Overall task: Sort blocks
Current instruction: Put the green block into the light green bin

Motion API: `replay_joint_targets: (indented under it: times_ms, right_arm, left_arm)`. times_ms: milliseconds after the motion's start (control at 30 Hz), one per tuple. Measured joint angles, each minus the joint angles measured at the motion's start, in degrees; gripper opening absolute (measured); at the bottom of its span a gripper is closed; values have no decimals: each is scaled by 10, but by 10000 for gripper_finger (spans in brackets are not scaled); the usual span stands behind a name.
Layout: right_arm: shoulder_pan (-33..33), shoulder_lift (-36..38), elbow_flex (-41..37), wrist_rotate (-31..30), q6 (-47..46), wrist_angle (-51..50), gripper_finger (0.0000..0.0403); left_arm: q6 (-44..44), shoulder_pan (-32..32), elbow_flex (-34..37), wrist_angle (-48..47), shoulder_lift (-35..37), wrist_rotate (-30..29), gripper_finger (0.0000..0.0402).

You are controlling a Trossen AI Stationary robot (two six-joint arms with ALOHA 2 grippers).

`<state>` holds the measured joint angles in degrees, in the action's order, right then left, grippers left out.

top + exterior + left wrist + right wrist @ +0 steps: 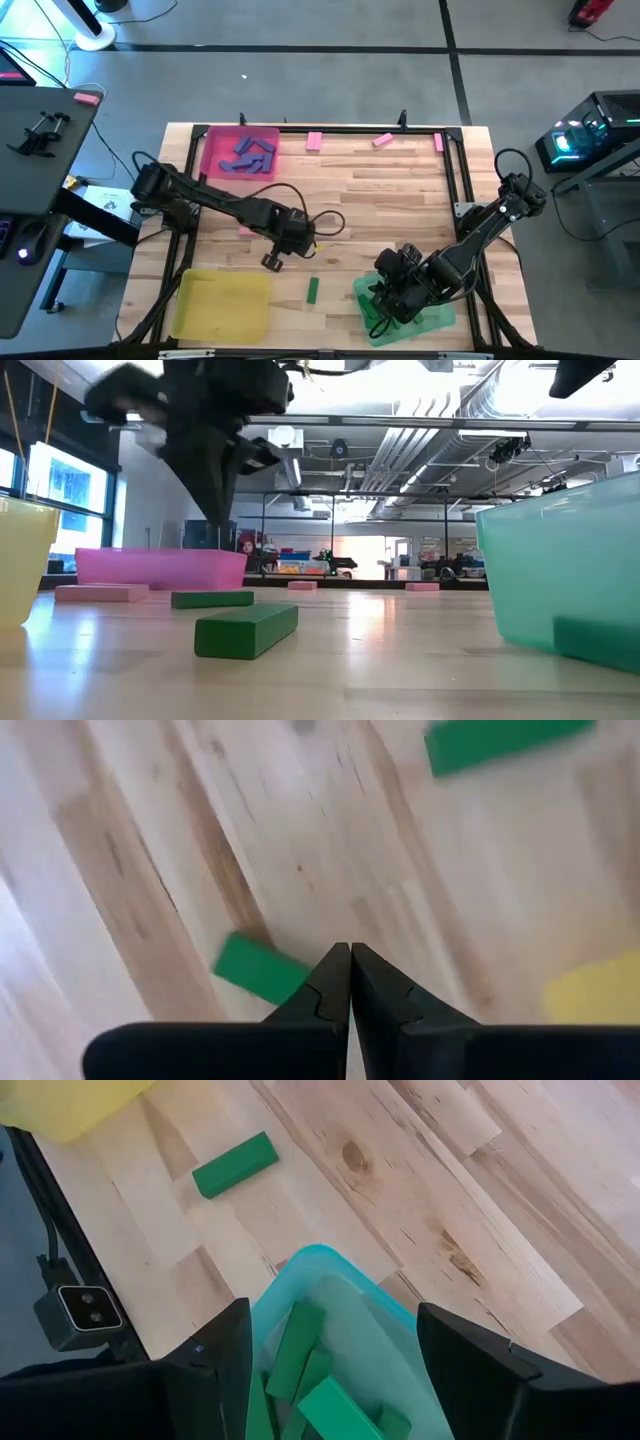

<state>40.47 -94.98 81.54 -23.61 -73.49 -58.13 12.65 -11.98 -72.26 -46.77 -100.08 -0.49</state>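
So the sort looks well along — the green tray [440, 318] already has a pile of green blocks [300, 1380] in it, the pink tray [212, 150] holds a cluster of purple-blue blocks [248, 155], and the yellow tray [222, 305] looks bare from above. The right pincer [335, 1345] sits right over the green tray with its fingers spread wide and nothing between them, so I'd guess it's at the drop-off end of a green run.

The left pincer [350, 982] hangs above the worktop [400, 200] between the pink tray and the green tray, fingers pressed together and holding nothing. A green block [258, 968] lies on the wood just beside its tips, and another green block [313, 290] rests close to the green tray's left side. Next move, I reckon: spread those fingers, line up across the nearer block's narrow width, come down, then carry it to the green tray.

Leftovers: three pink blocks [314, 141] sit along the worktop's far edge beside the pink tray.

Hard to read — the right arm covers much of the green tray in the high view, and another pink bit peeks out from under the left arm, mostly hidden.
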Motion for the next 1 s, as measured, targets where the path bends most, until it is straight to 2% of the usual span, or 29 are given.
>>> replay_joint_targets:
  times_ms: [133, 200, 300, 433, 567, 700, 800, 1000]
  right_arm:
    - [0, 0, 0, -4, 0, 0, 220]
    - [0, 0, 0, -4, 0, 0, 220]
    - [0, 0, 0, -4, 0, 1, 220]
    - [0, 0, 0, -4, 0, 1, 220]
    - [-1, 0, 0, -5, 0, 1, 220]
    - [-1, 0, 0, -14, 0, 1, 220]
    - [-3, 0, 0, -15, 0, 1, 220]
    - [-10, 0, 0, -14, 0, 5, 220]
  left_arm:
    - [-199, 2, 20, 5, 15, -14, 3]
    - [-264, 6, 45, -1, 12, -15, 14]
    - [-336, 12, 79, -1, 13, -15, 48]
    - [-425, 20, 107, 3, 14, -19, 115]
    - [-459, 30, 112, 24, 14, -28, 185]
    - [-468, 42, 112, 71, 14, -15, 234]
    - [-474, 52, 111, 74, 4, -8, 251]
    - [-466, 67, 111, 76, -31, 23, 255]
